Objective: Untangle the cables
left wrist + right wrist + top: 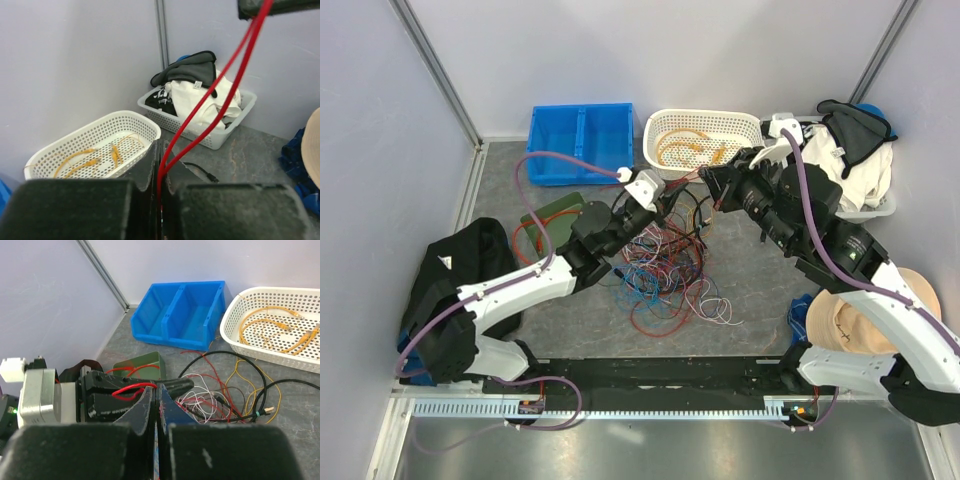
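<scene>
Red cable is pinched between closed jaws of left pincer. Same cable is drawn up to right pincer, also clamped on it. Tangled cables are heaped on desk between arms, beneath both pincers. Yellow cables are laid in white basket.

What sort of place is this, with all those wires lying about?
Probably a robot lab's test booth: plain grey walls enclose a table where a left arm and right arm work on tangled cables beside a blue bin.
</scene>
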Controlling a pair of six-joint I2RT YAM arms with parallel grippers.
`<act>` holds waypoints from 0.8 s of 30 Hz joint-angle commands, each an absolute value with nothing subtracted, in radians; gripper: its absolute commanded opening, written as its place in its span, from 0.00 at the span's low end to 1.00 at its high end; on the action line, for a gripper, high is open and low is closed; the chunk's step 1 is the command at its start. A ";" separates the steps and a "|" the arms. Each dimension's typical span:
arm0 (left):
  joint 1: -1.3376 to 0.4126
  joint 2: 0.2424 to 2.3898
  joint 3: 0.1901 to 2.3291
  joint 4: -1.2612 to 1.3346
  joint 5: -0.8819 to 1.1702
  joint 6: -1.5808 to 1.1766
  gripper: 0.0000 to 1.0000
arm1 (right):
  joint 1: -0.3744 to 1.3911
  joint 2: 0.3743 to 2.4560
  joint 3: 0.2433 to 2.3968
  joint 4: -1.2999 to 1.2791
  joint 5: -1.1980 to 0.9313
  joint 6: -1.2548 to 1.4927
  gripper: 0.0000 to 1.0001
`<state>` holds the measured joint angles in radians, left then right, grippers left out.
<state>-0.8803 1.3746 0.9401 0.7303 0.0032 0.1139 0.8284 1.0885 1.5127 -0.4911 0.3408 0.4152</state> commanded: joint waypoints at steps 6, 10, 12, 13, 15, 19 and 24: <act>-0.864 1.301 1.205 0.291 -0.165 0.081 0.02 | 0.830 1.025 1.433 -0.454 0.374 0.403 0.67; -0.853 1.316 1.428 0.007 -0.361 0.066 0.02 | 0.830 0.983 1.375 -0.448 0.400 0.405 0.81; -0.836 1.321 1.528 -0.117 -0.419 0.057 0.02 | 0.830 0.962 1.324 -0.433 0.406 0.408 0.82; -0.827 1.321 1.552 -0.145 -0.461 0.049 0.02 | 0.830 0.939 1.309 -0.427 0.407 0.410 0.82; -0.796 1.312 1.591 -0.182 -0.503 0.048 0.02 | 0.828 0.907 1.266 -0.417 0.414 0.408 0.82; -0.710 1.289 1.635 -0.230 -0.534 0.020 0.02 | 0.830 0.865 1.218 -0.414 0.420 0.410 0.82; -0.624 1.288 1.703 -0.239 -0.538 0.032 0.02 | 0.830 0.827 1.161 -0.407 0.422 0.413 0.82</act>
